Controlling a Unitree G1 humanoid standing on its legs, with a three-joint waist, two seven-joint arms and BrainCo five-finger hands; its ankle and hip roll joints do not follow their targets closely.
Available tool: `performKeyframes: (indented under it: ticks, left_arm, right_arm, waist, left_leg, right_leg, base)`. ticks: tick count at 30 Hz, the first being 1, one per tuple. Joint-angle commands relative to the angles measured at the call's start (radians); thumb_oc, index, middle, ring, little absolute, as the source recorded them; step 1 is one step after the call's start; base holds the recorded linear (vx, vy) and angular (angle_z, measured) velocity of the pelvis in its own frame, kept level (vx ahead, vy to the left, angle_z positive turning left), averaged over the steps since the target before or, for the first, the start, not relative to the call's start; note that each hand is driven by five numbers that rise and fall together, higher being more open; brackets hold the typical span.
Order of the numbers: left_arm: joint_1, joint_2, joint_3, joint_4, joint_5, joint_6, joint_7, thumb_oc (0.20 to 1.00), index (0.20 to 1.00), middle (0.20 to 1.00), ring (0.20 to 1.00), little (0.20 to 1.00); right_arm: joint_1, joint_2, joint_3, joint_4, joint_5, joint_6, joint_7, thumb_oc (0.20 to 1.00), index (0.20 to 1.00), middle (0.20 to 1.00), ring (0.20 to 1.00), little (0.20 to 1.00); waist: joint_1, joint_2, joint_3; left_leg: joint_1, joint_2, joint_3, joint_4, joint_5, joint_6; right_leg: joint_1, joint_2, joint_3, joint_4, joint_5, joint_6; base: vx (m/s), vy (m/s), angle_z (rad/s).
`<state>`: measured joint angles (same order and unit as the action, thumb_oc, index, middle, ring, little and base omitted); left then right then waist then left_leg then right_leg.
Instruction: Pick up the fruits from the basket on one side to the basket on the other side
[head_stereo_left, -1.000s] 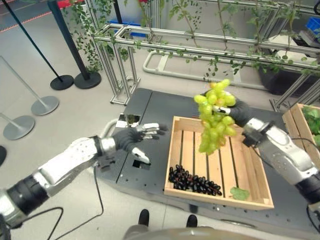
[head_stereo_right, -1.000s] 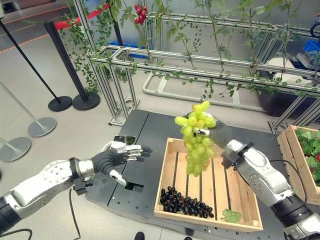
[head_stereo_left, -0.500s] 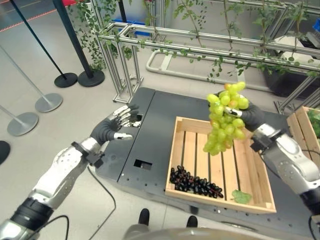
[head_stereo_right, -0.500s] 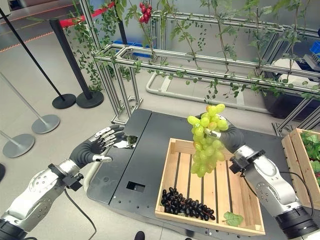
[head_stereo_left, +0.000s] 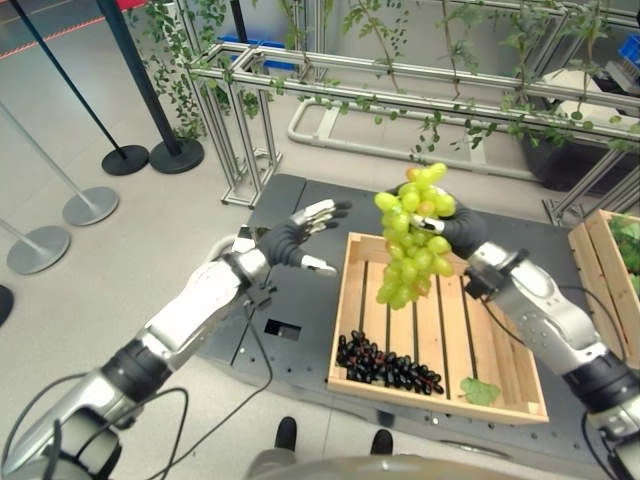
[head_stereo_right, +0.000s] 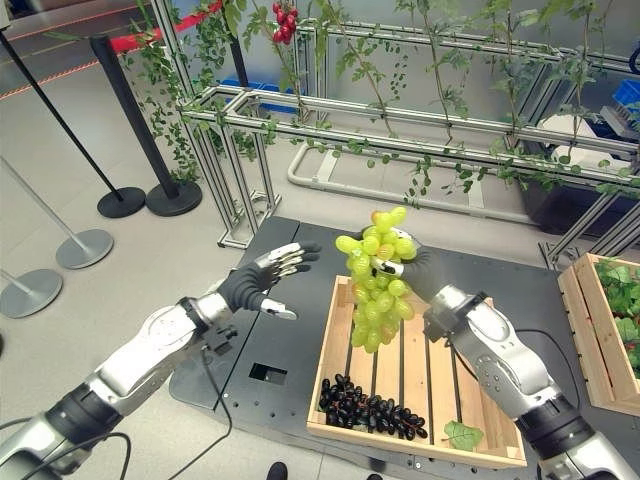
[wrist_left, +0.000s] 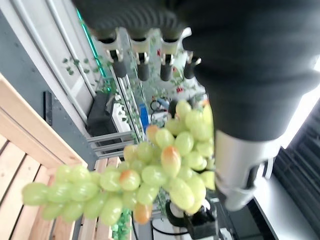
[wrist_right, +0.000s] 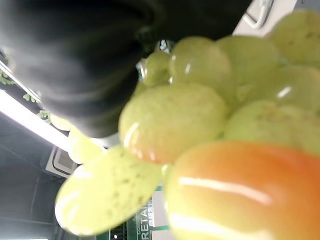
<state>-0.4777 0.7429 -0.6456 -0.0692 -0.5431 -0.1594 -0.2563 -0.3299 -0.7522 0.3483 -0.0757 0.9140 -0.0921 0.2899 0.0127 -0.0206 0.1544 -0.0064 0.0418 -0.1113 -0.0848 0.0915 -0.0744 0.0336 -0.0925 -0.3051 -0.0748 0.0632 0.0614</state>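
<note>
A dark grey platform (head_stereo_left: 310, 215) takes up the middle of the scene, with a metal frame (head_stereo_left: 330, 85) hung with leafy vines (head_stereo_right: 440, 150) along its far side. To the far left stand black posts on round bases (head_stereo_left: 150, 155) and grey floor stands (head_stereo_left: 85, 205).

On the platform lies a shallow wooden crate (head_stereo_left: 505, 345) of slats, its near edge toward the robot. A second wooden crate (head_stereo_right: 580, 330) with green leaves in it sits at the far right, apart from the first.

The right hand (head_stereo_left: 458, 228) is held above the far left part of the slatted crate, its fingers clenched around the top of a bunch of green grapes (head_stereo_left: 408, 245). The bunch hangs free in the air, clear of the crate floor, with a few grapes tinged orange near the top; the right wrist view shows them pressed close against the dark cover of the hand.

The left hand (head_stereo_left: 300, 235) is raised just left of the crate's far left corner, near the hanging bunch but not touching it, fingers straight and spread, grasping nothing.

A bunch of dark grapes (head_stereo_left: 385, 365) lies in the crate's near left corner. A single green leaf (head_stereo_left: 480, 390) rests on the slats near the crate's near right corner.
</note>
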Motion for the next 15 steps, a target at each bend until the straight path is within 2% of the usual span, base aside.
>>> performKeyframes:
  ticks: [1,8,15]
  left_arm:
    - [-0.102,0.011,-0.033,0.046,0.012,-0.009,-0.033,1.000,1.000,1.000,1.000,1.000]
    - [-0.148,-0.013,-0.078,0.059,0.011,-0.004,-0.037,1.000,1.000,1.000,1.000,1.000]
    - [-0.164,-0.002,-0.112,0.053,-0.014,0.012,-0.053,1.000,1.000,1.000,1.000,1.000]
  right_arm:
    - [-0.129,0.025,0.017,-0.058,-0.012,-0.052,-0.002,0.200,0.200,0.200,0.200,0.200]
    - [-0.175,0.049,0.056,-0.052,-0.005,-0.053,-0.007,0.200,0.200,0.200,0.200,0.200]
    - [-0.270,0.026,0.104,-0.045,-0.035,-0.060,-0.018,0.200,0.200,0.200,0.200,0.200]
  waist:
    - [0.004,-0.065,-0.026]
    - [0.000,-0.063,-0.020]
    - [0.002,-0.063,-0.019]
  left_leg:
    - [0.012,-0.032,0.018,0.058,-0.090,0.023]
    - [0.009,-0.034,0.025,0.065,-0.095,0.026]
    - [0.009,-0.037,0.036,0.076,-0.105,0.030]
  right_leg:
    - [-0.008,-0.056,0.038,0.122,-0.069,0.093]
    - [-0.015,-0.058,0.048,0.123,-0.066,0.095]
    - [-0.019,-0.058,0.067,0.118,-0.061,0.096]
  base:
    - [0.01,0.009,-0.04]
    - [0.01,0.004,-0.04]
    - [0.01,0.003,-0.06]
